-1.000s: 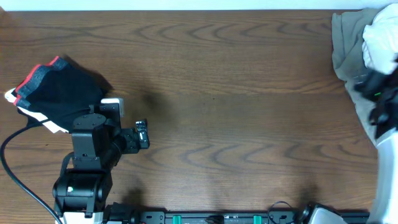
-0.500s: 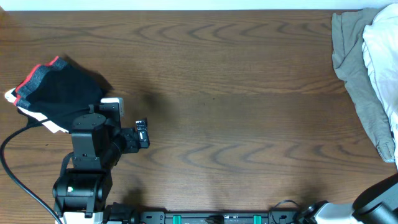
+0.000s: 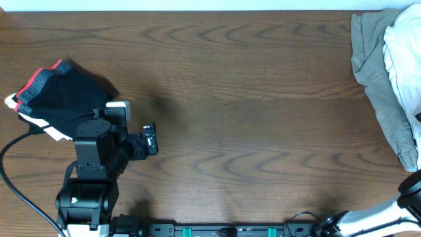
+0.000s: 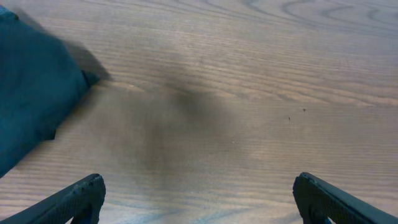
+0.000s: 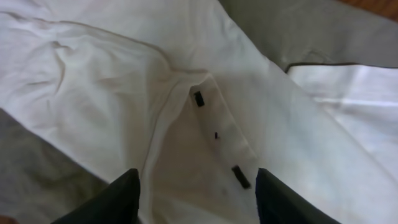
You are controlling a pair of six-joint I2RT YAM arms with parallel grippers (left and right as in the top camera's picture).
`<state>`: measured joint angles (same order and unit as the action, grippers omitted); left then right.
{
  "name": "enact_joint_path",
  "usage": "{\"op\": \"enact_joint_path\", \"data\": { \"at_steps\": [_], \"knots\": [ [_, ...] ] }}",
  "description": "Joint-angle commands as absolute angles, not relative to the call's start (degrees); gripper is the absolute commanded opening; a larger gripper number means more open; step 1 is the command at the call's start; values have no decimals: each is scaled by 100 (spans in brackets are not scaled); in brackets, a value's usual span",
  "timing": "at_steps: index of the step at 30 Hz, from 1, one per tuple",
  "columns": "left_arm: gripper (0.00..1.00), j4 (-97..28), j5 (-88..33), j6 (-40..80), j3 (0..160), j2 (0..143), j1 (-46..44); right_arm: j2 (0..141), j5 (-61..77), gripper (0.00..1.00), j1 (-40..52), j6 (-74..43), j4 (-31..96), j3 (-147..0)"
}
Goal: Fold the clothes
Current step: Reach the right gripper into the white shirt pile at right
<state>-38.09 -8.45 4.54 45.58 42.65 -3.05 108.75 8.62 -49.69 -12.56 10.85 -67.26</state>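
Note:
The clothes lie in two heaps. A black, red-edged garment [image 3: 62,99] sits at the table's left, and its dark edge [image 4: 31,93] shows in the left wrist view. A grey-khaki garment [image 3: 376,85] with the white T-shirt [image 3: 404,59] on it lies at the right edge. My left gripper [image 4: 199,202] is open over bare wood, just right of the black garment. My right gripper [image 5: 198,199] hovers over the white T-shirt [image 5: 186,124]. Its jaws stand apart, with a white fold and small black marks between them.
The wooden table [image 3: 250,99] stretches between the two heaps. The left arm's base [image 3: 85,197] and a black cable [image 3: 20,184] sit at the front left. Part of the right arm [image 3: 411,194] shows in the front right corner. Grey cloth [image 5: 311,31] borders the white shirt.
In the overhead view the right arm has moved lower, its gripper now out of sight past the right edge. The left arm and both heaps have not moved.

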Motion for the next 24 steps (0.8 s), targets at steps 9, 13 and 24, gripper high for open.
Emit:
{"op": "enact_joint_path", "data": {
  "at_steps": [9, 13, 24],
  "knots": [
    [98, -3699, -856, 502, 4674, 4261, -274, 11603, 993, 41, -4899, -1326, 421, -6810],
    [98, -3697, -856, 502, 4674, 4261, -274, 11660, 1017, 36, -4807, -1328, 189, -6810],
    [98, -3629, -858, 502, 4674, 4261, -274, 11660, 1396, 32, -4641, -1350, -384, -6812]
  ]
}}
